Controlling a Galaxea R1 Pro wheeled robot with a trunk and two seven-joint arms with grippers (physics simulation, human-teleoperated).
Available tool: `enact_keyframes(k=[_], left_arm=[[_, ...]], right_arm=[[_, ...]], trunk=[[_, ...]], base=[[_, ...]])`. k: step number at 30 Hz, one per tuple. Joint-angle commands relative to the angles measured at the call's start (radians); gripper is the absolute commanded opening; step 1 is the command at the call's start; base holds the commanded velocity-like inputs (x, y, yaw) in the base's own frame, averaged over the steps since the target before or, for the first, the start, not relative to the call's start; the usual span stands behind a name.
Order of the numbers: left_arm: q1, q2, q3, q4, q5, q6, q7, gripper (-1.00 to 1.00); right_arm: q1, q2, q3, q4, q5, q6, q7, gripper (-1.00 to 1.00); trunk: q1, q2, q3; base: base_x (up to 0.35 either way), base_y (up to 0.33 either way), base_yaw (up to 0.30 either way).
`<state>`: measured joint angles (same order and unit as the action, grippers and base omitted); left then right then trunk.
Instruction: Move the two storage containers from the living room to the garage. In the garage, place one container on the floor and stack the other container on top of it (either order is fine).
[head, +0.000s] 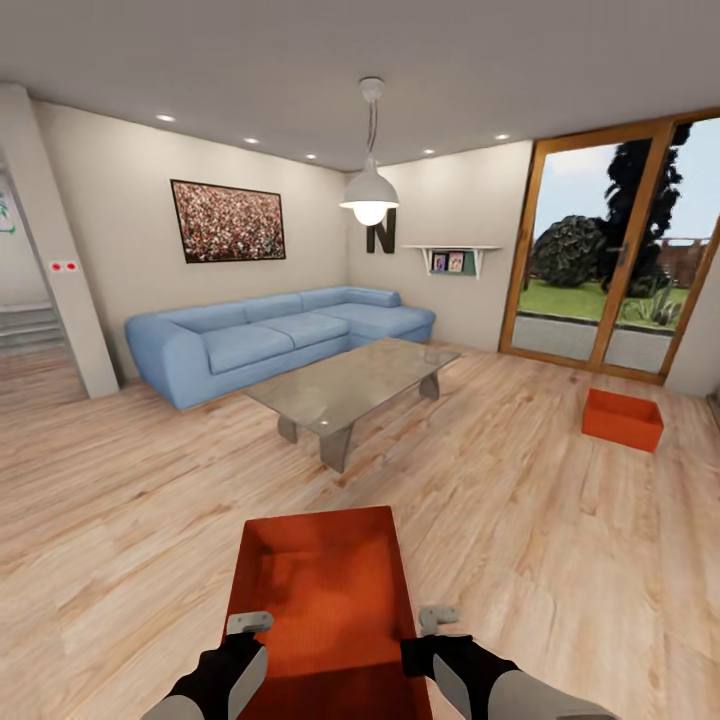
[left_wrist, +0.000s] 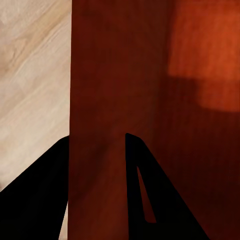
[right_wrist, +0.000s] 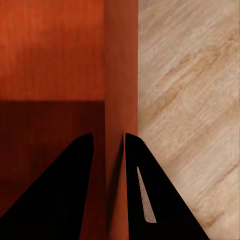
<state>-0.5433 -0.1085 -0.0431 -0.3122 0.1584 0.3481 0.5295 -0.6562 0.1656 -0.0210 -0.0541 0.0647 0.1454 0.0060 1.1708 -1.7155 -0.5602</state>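
Held container (head: 320, 570): carried low in front, over living-room planks.
Left claw (left_wrist: 96, 150): pinching its left wall.
Right claw (right_wrist: 108, 150): pinching its right wall.
Second container (head: 623, 418): on floor near glass doors.
Next: likely drive to garage.

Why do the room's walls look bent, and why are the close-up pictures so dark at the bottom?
Head view: wide-angle lens bows the walls and the door frame; the lit lamp glows, and the glass table shows a pale sheen. Left wrist view: black fingers are silhouettes, the held box shaded with one brighter patch. Right wrist view: the same, with the wood floor evenly lit.
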Motion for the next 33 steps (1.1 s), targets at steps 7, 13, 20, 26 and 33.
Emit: enact_keyframes(k=[7,13,20,26,33], left_arm=[[0.0,-0.002,-0.006,0.018,0.012,0.012,0.037,-1.0],[0.0,-0.002,-0.005,0.023,0.012,0.011,0.037,-1.0],[0.0,-0.002,-0.005,0.024,0.012,0.011,0.037,-1.0],[0.0,-0.002,-0.005,0.024,0.012,0.011,0.037,-1.0],[0.0,-0.002,-0.004,0.024,0.012,0.011,0.037,-1.0]], right_arm=[[0.0,0.0,-0.004,-0.006,0.021,-0.024,-0.007,-1.0],[0.0,0.0,-0.004,-0.006,0.021,-0.024,-0.007,-1.0],[0.0,0.0,-0.004,-0.006,0.021,-0.024,-0.007,-1.0],[0.0,0.0,-0.004,-0.005,0.021,-0.024,-0.007,-1.0],[0.0,0.0,-0.004,-0.005,0.021,-0.024,-0.007,-1.0]], trunk=[[0.0,0.0,0.002],[0.0,0.0,0.004],[0.0,0.0,0.006],[0.0,0.0,0.008],[0.0,0.0,0.011]], base=[[0.0,0.0,0.282],[0.126,0.052,0.282],[0.28,0.156,0.282],[0.292,0.194,0.282],[0.292,0.218,0.282]])
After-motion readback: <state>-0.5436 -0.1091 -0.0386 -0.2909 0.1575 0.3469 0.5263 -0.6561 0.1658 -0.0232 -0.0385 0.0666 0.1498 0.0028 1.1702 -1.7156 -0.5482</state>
